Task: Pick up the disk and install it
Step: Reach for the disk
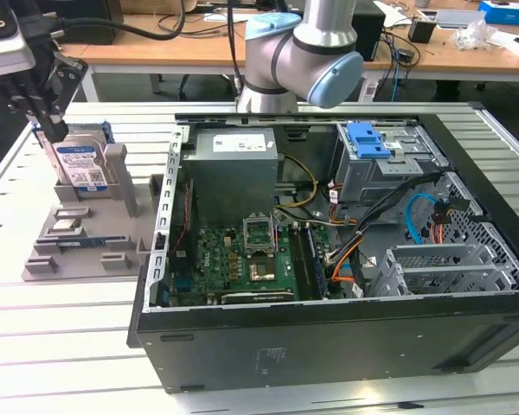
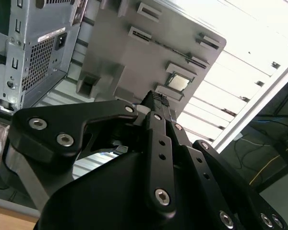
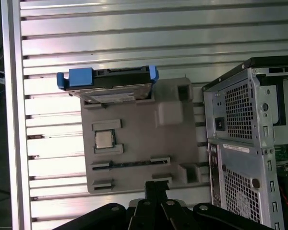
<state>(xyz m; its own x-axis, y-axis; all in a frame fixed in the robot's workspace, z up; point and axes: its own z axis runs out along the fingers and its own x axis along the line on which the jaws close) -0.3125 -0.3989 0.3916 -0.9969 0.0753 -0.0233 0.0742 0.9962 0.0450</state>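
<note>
**Yet to Grasp, Yet to Install**

Early days: no lifting done, no fitting into the open computer case (image 1: 329, 346). Found with the pincer (image 1: 50, 125) closed on nothing, close by the top edge of the disk (image 1: 78, 164). Standing on edge in a grey fixture (image 1: 78, 251) on the table (image 1: 35, 328), at the exterior view's left of the case. Silver-bodied, blue-framed, labelled blue and white.

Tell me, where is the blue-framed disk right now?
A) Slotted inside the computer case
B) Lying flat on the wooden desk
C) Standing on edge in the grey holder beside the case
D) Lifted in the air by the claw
C: the disk stands on edge in the grey holder, outside the open computer case on the exterior view's left, with the claw close above it.
</note>
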